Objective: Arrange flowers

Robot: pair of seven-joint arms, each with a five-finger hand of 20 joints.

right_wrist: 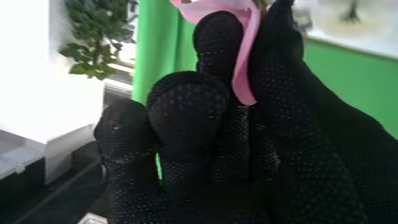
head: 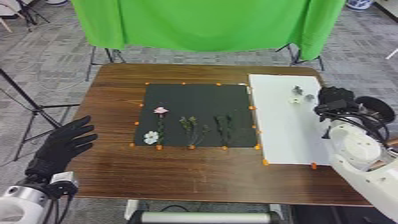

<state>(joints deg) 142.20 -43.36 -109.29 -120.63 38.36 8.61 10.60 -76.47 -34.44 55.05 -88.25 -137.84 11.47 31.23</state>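
My left hand (head: pixel 67 145) is open with spread fingers off the table's left edge. At the white sheet's right edge is my right hand (head: pixel 336 100). In the right wrist view, my right hand (right_wrist: pixel 187 120) pinches a thin pink strip (right_wrist: pixel 244 70) between its thumb and fingers; whether it belongs to a flower I cannot tell. On the dark mat (head: pixel 182 95) lie a pink flower (head: pixel 161 110), a white flower (head: pixel 151 136) and green stems (head: pixel 224 127). The white sheet (head: pixel 282 135) carries a small pale flower (head: pixel 295 100) and grey-green sprigs (head: pixel 298 91).
Orange clips or markers (head: pixel 191 147) line the edges of the mat and sheet on the brown table (head: pixel 178 172). A dark round container (head: pixel 375 107) stands beyond the right hand. A green cloth (head: pixel 209 25) hangs behind the table, with black stands around it.
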